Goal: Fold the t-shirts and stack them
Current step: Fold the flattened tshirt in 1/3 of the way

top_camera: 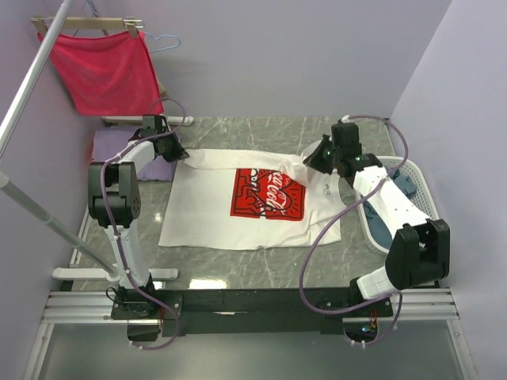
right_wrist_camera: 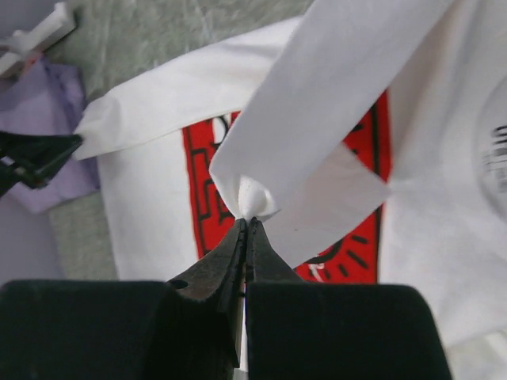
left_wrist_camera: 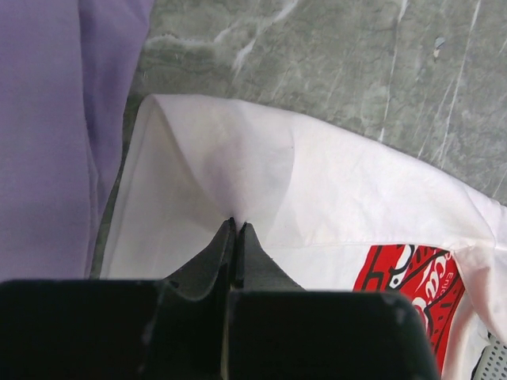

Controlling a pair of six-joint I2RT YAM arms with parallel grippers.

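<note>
The white t-shirt (top_camera: pixel 206 210) with the red square print (top_camera: pixel 268 194) lies spread across the middle of the marble table. My left gripper (top_camera: pixel 177 151) is shut on its far left corner; in the left wrist view the cloth (left_wrist_camera: pixel 317 182) creases toward the closed tips (left_wrist_camera: pixel 236 224). My right gripper (top_camera: pixel 314 157) is shut on a pinch of the far right part, and that white flap (right_wrist_camera: pixel 333 95) hangs lifted over the print above the closed tips (right_wrist_camera: pixel 248 222). The lavender t-shirt (top_camera: pixel 115 149) lies at the far left. The grey-blue t-shirt (top_camera: pixel 404 184) sits in the basket.
The white slotted basket (top_camera: pixel 428 198) stands at the right table edge beside the right arm. A red cloth (top_camera: pixel 107 67) hangs on a hanger at the back left, with a slanted metal rack pole (top_camera: pixel 32 79) to the left of it. Lavender fabric (left_wrist_camera: pixel 47 134) borders the white corner.
</note>
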